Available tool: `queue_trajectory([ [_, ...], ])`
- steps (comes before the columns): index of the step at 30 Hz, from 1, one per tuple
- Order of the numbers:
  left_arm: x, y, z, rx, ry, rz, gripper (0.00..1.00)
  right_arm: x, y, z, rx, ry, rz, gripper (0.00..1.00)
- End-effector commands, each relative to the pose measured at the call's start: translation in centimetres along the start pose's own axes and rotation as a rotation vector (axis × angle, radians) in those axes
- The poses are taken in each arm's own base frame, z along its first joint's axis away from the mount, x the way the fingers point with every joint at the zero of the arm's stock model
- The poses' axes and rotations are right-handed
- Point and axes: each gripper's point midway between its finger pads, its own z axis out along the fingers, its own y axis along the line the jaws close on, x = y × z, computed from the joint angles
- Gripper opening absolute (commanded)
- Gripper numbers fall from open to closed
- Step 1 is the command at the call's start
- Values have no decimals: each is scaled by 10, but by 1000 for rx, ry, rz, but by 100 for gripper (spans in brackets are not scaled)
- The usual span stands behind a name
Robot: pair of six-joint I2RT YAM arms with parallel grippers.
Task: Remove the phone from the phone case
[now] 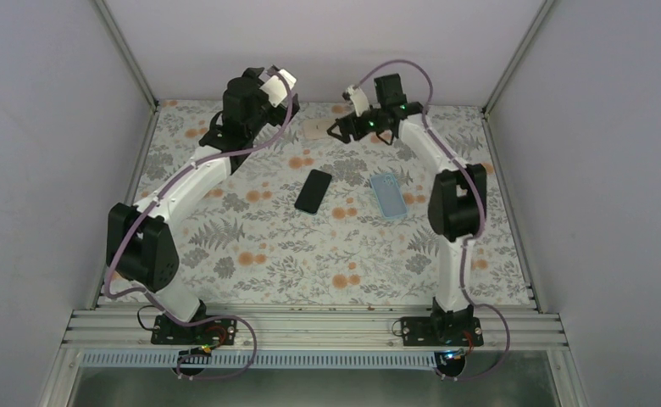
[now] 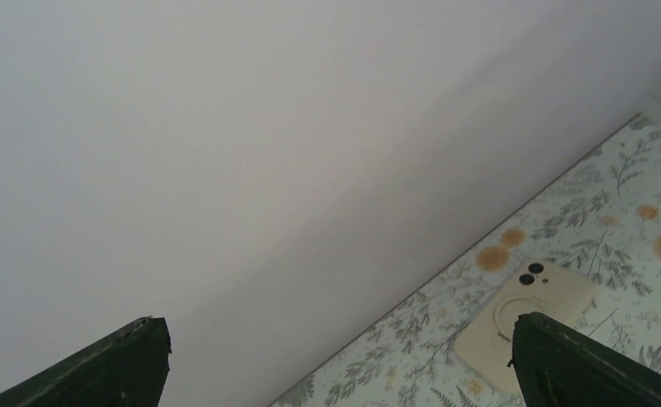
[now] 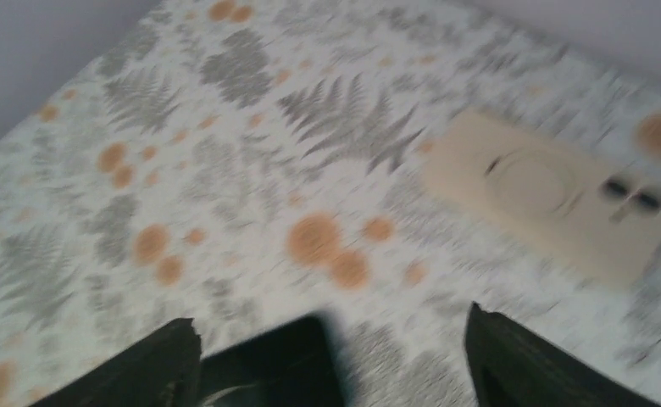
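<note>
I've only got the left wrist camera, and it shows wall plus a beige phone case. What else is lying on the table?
Observer: A black phone lies flat, closer to the robot than the beige case.
Operator: Anything next to it?
Observer: A light blue case lies to its right, not touching it.
Operator: Where's the right gripper?
Observer: The right gripper hovers just right of the beige case, jaws open.

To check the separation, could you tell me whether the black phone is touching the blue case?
Apart. The top view shows the black phone and blue case lying side by side, with floral cloth visible between them.
</note>
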Motion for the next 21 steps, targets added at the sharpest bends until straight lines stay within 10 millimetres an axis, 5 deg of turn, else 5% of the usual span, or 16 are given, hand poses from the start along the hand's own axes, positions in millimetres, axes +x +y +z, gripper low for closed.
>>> queue_trajectory([
  [1, 18, 0, 10, 19, 45, 24, 100, 28, -50, 31, 109, 235, -171, 96],
  [4, 57, 3, 36, 13, 133, -22, 100, 15, -85, 46, 195, 186, -159, 96],
  [8, 102, 11, 67, -46, 236, -130, 97, -5, -125, 65, 298, 83, -105, 63],
  [9, 110, 9, 71, -52, 246, -140, 97, -7, -131, 70, 311, 63, -95, 63],
  [11, 122, 4, 77, -55, 242, -149, 97, -10, -140, 76, 337, 27, -78, 58],
  [17, 144, 1, 96, -72, 272, -169, 99, -18, -181, 86, 474, -47, -54, 9],
  [21, 169, -1, 116, -108, 339, -195, 100, -18, -214, 90, 578, -71, -34, 3],
])
